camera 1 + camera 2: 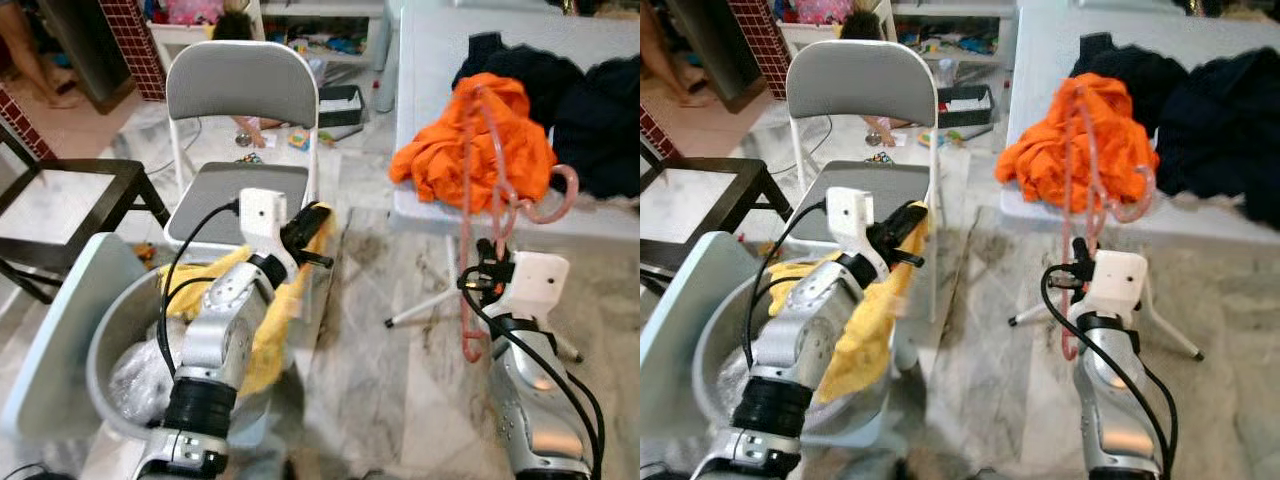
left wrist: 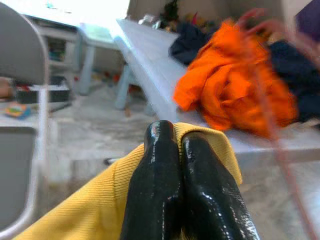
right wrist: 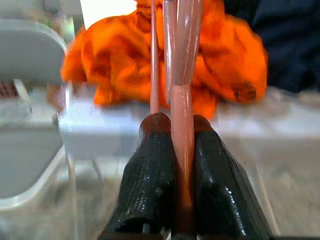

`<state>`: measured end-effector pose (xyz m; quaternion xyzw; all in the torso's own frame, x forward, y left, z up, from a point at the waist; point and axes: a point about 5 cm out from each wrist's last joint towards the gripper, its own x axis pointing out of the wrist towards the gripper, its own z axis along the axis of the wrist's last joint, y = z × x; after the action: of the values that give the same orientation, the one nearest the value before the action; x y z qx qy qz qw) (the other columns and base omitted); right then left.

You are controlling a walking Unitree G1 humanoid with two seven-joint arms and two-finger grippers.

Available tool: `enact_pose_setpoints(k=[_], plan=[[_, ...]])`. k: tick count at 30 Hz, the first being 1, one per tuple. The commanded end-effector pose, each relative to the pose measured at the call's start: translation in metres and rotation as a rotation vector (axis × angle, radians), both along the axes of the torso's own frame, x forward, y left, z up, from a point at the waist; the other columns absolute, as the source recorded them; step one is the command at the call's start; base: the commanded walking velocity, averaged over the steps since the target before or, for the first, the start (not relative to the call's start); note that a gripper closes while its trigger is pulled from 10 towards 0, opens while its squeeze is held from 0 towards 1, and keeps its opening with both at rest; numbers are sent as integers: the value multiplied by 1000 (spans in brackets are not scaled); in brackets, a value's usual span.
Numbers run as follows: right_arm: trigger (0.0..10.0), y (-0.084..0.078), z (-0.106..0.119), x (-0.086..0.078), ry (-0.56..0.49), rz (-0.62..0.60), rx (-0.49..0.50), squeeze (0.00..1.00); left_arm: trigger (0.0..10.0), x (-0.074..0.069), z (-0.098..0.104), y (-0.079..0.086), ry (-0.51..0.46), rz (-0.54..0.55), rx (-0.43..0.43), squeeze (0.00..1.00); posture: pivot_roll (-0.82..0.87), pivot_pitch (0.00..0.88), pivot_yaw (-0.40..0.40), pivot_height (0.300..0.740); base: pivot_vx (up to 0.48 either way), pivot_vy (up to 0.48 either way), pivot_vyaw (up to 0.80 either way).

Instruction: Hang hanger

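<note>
Two tools clench: left tool (image 2: 182,165) on yellow cloth (image 2: 100,192), right tool (image 3: 182,150) on blurred pink hanger (image 3: 181,105).

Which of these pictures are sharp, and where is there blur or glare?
Both eye views are fairly sharp. In the left wrist view the fingers are sharp, the orange garment soft, the top-left overexposed. In the right wrist view the pink hanger is clear, the background blurred.

The hanger (image 3: 182,100) looks like smooth, glossy pink plastic. The orange garment (image 1: 470,150) is soft matt cloth, like the yellow cloth (image 2: 100,190). The left tool's fingers (image 2: 160,195) shine wet-black; the right tool's fingers (image 3: 145,190) look pebbled.
</note>
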<state>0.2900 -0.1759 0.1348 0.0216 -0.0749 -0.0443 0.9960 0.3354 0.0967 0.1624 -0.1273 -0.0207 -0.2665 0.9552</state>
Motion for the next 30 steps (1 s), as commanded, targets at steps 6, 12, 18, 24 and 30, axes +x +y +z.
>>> enact_pose_setpoints(k=[6,12,18,24,30], plan=[[10000,-7,-6,-5,23,-24,-9,0,0,-5,6,-8,-20,-24,-41,0,-61,142,43,740,89,-86,0],[10000,-5,-6,-4,25,-5,-11,0,0,-6,5,-6,-19,-8,-44,0,-53,144,36,740,0,0,0],[10000,-6,-6,-1,44,52,-31,0,0,-7,3,-6,-13,-13,-32,0,-48,145,33,740,0,0,0],[10000,-27,4,3,24,31,-64,0,0,-9,7,-7,-21,-19,-34,0,-47,149,28,740,0,0,0],[10000,-30,5,0,15,12,-64,0,0,-11,5,-8,-26,-14,-12,0,-49,157,28,740,0,0,0]])
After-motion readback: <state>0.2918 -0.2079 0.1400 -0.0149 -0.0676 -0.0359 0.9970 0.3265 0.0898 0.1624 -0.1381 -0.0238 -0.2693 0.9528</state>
